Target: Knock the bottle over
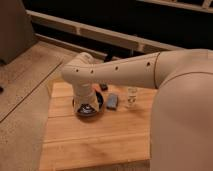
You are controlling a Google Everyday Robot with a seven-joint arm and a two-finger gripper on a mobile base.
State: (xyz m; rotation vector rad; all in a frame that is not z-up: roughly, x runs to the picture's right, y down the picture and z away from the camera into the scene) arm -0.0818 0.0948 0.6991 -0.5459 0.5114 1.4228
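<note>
The bottle (132, 96) is small, clear and pale-topped. It stands upright on the wooden table (100, 137), right of centre near the far edge. My gripper (89, 106) hangs from the arm's wrist over the black bowl (80, 111), well to the left of the bottle. The flat blue block (113, 101) lies between the bowl and the bottle. The gripper does not touch the bottle.
My large cream arm (150, 70) crosses the view from the right and hides the table's right side. A small dark object (103, 87) lies behind the bowl. A speckled floor (25, 95) lies left of the table, and a dark rail (125, 40) runs behind it.
</note>
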